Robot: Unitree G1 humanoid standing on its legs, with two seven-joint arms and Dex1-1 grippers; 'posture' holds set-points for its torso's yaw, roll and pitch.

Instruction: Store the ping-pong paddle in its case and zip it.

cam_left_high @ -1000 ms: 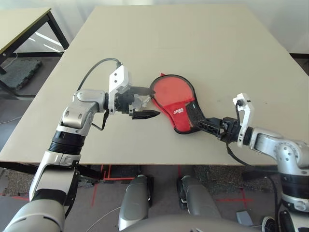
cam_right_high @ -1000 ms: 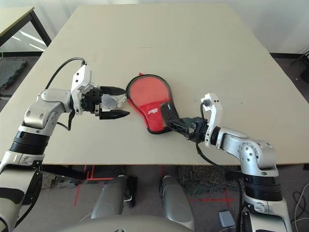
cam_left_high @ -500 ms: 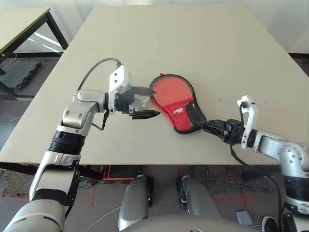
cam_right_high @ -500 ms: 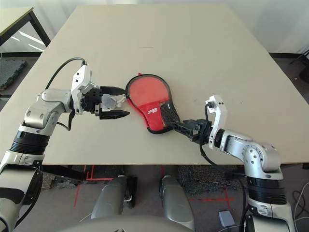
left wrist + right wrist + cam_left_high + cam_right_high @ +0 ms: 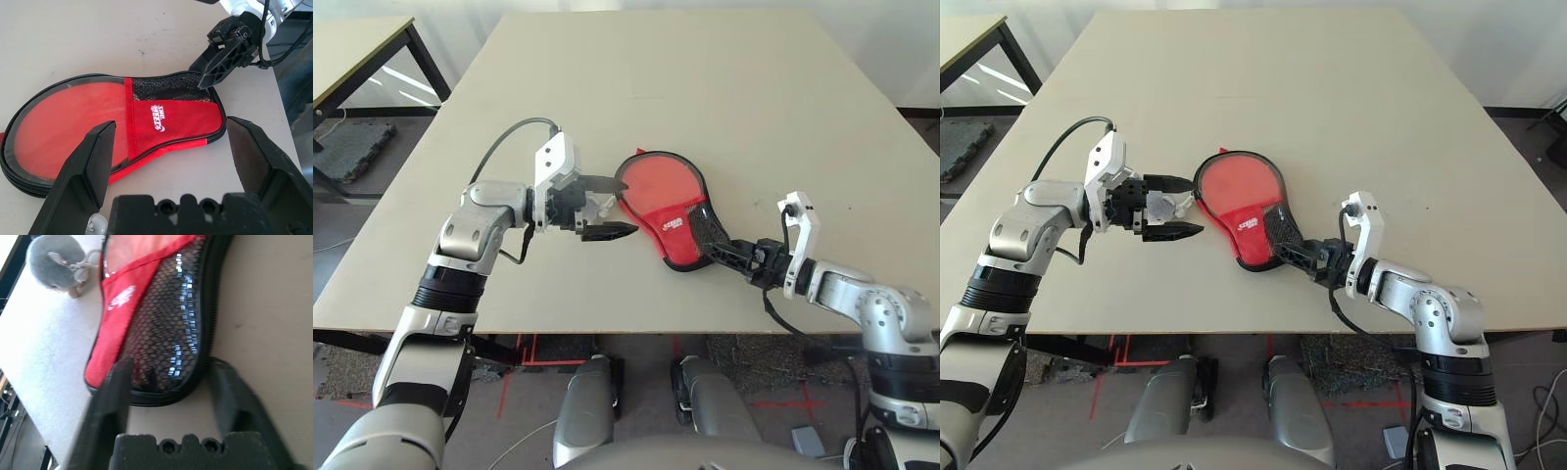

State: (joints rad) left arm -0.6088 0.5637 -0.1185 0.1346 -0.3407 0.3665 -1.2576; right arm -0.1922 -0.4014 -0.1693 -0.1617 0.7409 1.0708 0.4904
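Fabric case (image 5: 668, 217) lies flat mid-table, looking light and floppy; its stiff zipper rim seems the best hold. Right gripper (image 5: 722, 257), fingers spread, straddles its narrow end at 5 o'clock. Left gripper (image 5: 610, 207) waits released at 9 o'clock.

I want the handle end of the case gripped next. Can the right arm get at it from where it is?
Probably yes. The right gripper is open, its fingers straddling the mesh handle end of the case, which lies flat on the table with nothing between them.
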